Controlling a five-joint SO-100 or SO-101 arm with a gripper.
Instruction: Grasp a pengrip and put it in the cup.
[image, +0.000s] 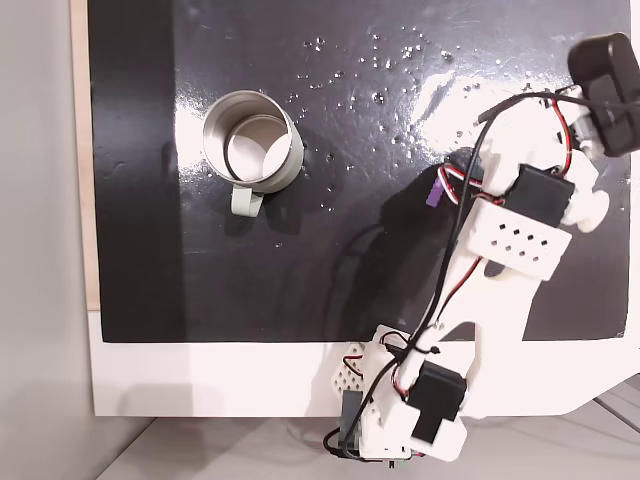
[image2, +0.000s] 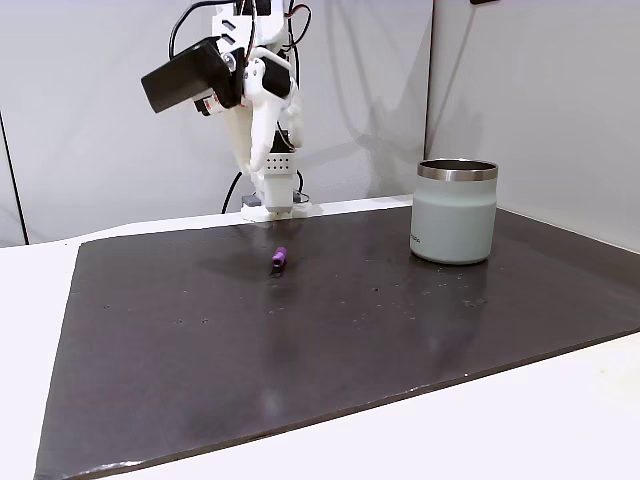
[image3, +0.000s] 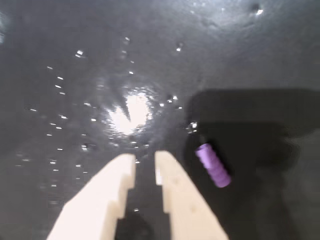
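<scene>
Just right of fingers (image3: 145, 162) — pengrip (image3: 213, 165), untouched

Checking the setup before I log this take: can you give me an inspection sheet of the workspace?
Surface: black mat, glossy, specked, on a white table.
Job's things: pengrip lying loose on the mat; cup upright, apart from it, nothing inside it in a fixed view.
Clutter: nothing seen.
Gripper: gripper above the mat, fingers nearly together, holding nothing, pengrip beside it.
Cables: black and red wires along the arm.
Surroundings: plain grey walls.
</scene>
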